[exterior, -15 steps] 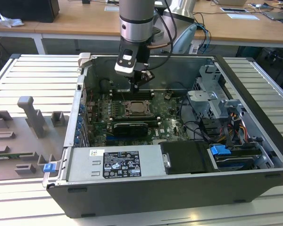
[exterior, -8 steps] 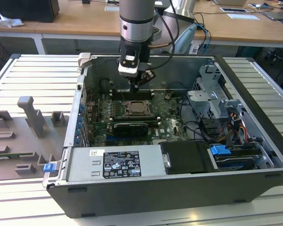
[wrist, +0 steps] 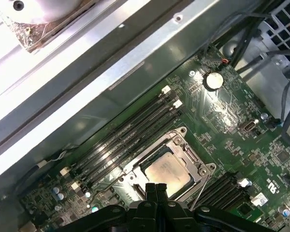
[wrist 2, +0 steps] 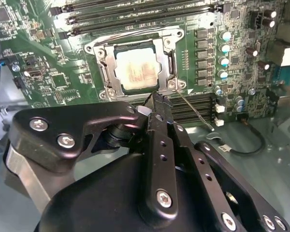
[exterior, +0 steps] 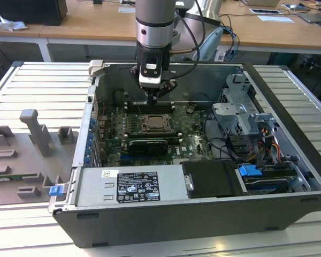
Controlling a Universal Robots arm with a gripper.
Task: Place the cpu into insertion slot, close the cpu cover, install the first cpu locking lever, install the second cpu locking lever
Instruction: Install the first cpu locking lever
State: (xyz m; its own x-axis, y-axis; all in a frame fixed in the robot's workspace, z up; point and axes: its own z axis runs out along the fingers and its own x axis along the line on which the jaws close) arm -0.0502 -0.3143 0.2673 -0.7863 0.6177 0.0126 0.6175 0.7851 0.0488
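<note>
Hanging over the green motherboard point(wrist: 232, 121) inside the open computer case point(exterior: 150, 225), the gripper point(wrist 2: 157, 99) has its two black fingers pressed together with nothing between them. Its tip is just beside one edge of the insertion slot point(exterior: 152, 123); if it touches, I cannot tell. The cpu point(wrist 2: 135, 72), a pale square chip, sits in this slot, and the silvery cpu cover point(wrist 2: 104, 72) lies flat around it. A thin wire lever point(wrist 2: 195, 113) runs away from the socket corner, across black memory slots point(wrist 2: 203, 102). Round capacitors point(wrist 2: 224, 48) stand near. The long black graphics card point(exterior: 145, 145) and the grey power supply point(exterior: 131, 184) lie further off. The case rests on a ribbed metal table point(exterior: 37, 80), with grey blocks point(exterior: 35, 131) at the exterior view's left.
</note>
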